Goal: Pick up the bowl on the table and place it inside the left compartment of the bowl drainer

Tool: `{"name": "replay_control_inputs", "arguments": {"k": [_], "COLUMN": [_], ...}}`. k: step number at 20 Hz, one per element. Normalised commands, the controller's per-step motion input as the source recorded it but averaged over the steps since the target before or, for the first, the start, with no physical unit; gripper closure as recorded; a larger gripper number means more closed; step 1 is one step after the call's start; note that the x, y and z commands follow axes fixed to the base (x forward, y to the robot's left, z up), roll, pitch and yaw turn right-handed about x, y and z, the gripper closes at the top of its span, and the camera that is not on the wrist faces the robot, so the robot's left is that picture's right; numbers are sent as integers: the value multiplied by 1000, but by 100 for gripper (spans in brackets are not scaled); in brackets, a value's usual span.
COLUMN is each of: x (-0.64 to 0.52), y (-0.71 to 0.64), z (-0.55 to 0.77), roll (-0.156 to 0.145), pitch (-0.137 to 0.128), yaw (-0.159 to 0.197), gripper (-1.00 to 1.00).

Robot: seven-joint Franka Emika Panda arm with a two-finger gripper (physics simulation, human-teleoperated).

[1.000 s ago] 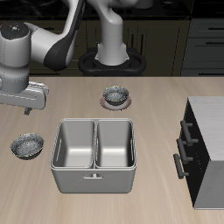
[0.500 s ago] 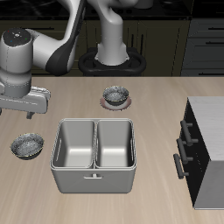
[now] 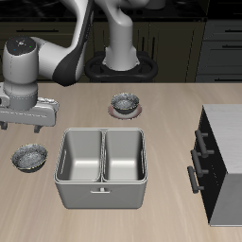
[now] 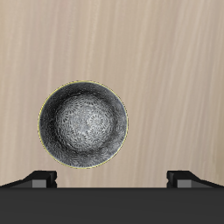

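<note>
The small dark grey bowl (image 3: 29, 157) with a speckled inside rests on the table (image 3: 161, 213), beside the bowl drainer (image 3: 102, 189). My gripper (image 3: 30, 124) hangs above the bowl, open and holding nothing. In the wrist view the bowl (image 4: 83, 124) lies on bare wood, off to one side of my gripper (image 4: 112, 178), whose two fingertips (image 4: 42, 178) are set wide apart and clear of the rim. The drainer's left compartment (image 3: 82, 156) is the well closest to the bowl, and nothing is in it.
A matching bowl (image 3: 125, 100) sits on a pinkish-brown plate farther back, behind the drainer. A grey cabinet with dark handles (image 3: 222, 161) stands at the far side of the table from the bowl. The robot's base (image 3: 121, 64) is at the back.
The arm has swung the gripper down and toward the table's front edge, so it now sits closer above the bowl. The bowl and the drainer have not moved.
</note>
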Motion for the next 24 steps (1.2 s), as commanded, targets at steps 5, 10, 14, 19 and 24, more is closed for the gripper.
{"name": "replay_control_inputs", "arguments": {"k": [5,10,14,19,24], "x": [-15,-5,-15,-15,-4], "y": [-10,-116,-56,3,18], "z": [-206,-279,-226,-227,-261], "roll": [6,-18,-3,-2,2], "pitch": [-10,27,27,25,31], "yaw": [47,-22,-3,-4,1], "gripper": [-100,-100,-100,-100,-100]}}
